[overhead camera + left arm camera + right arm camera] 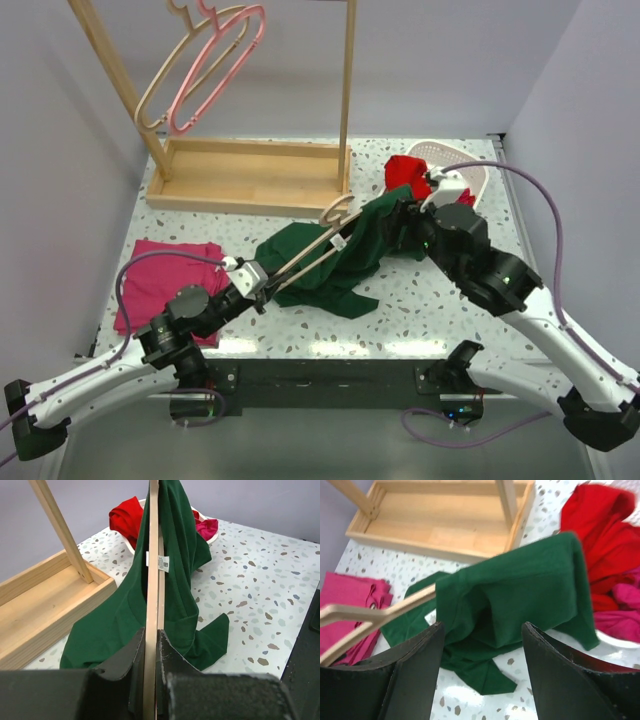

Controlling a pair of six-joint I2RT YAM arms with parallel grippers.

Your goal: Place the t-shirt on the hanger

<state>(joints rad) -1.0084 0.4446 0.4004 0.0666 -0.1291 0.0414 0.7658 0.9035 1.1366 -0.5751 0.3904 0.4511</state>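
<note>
The dark green short-sleeved cloth t-shirt (340, 255) hung draped over the far part of the pale natural-wood outline hanger (300, 265). It sat just in front of the wooden garment rack (250, 175), off the right end of the rack's base tray. Its lower folds lay on the speckled counter (420, 300), and its small white label (163, 563) sat right against the hanger's bar. I could not tell whether the hanger passed through the neck opening.

My left end effector (150, 640) was pressed together on the near end of the hanger, holding it tilted up towards the rack. The hook lay at the raised end, closest to the rack's right post. My right end effector (482, 630) stood spread wide with nothing between its fingers (555, 680), just short of the shirt's bunched upper end, to the right of the rack.

Farther right of the rack, a crumpled red garment (405, 170) lay in a white basket (450, 155). In front of the rack's left end lay a folded magenta-pink garment (165, 265). A pink hanger (225, 70) and a beige hanger (165, 90) hung together from the rack's top.
</note>
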